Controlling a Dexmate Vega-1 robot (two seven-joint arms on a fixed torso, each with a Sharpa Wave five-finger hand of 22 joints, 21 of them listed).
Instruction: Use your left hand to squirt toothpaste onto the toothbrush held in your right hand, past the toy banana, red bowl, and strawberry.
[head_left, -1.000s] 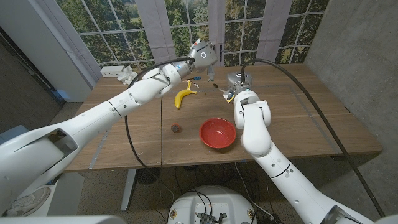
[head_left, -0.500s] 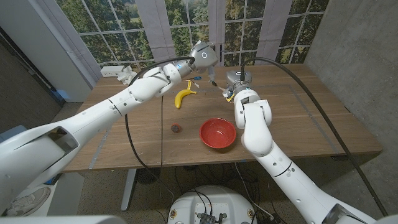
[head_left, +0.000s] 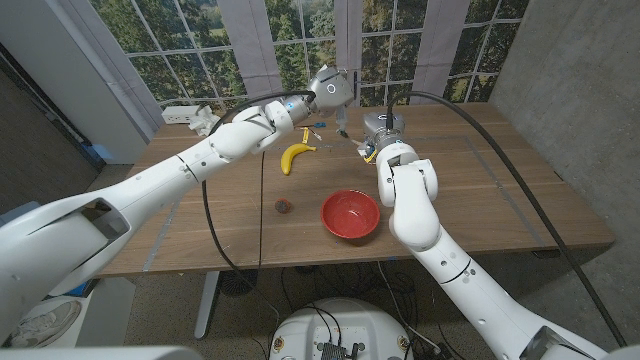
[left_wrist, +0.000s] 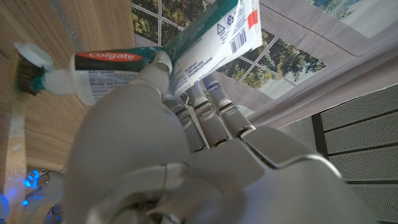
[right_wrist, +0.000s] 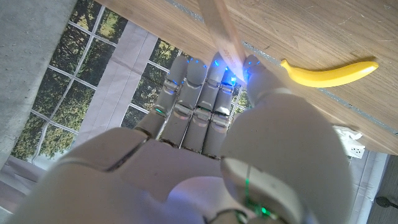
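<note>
My left hand (head_left: 328, 88) hangs above the far side of the table and grips a green and white toothpaste tube (left_wrist: 124, 62), nozzle (left_wrist: 28, 55) pointing down. The nozzle meets the bristles of the toothbrush head (left_wrist: 25, 78). My right hand (head_left: 381, 137) holds the toothbrush (head_left: 350, 136) by its pale handle (right_wrist: 221, 31), which reaches toward the left hand. The same hand (right_wrist: 205, 143) pinches the handle between thumb and fingertips. A yellow toy banana (head_left: 296, 155) lies on the table just below the left hand. Nearer me sit the red bowl (head_left: 350, 213) and the small strawberry (head_left: 284, 207).
The wooden table (head_left: 480, 190) runs to a window wall at the back. A white power strip (head_left: 180, 115) lies at the far left corner. Black cables arc from both arms over the table. The banana (right_wrist: 329, 73) also shows beside the right hand.
The left hand with the tube has drifted slightly right. The brush head has risen a little to the nozzle. Banana, bowl and strawberry have stayed put.
</note>
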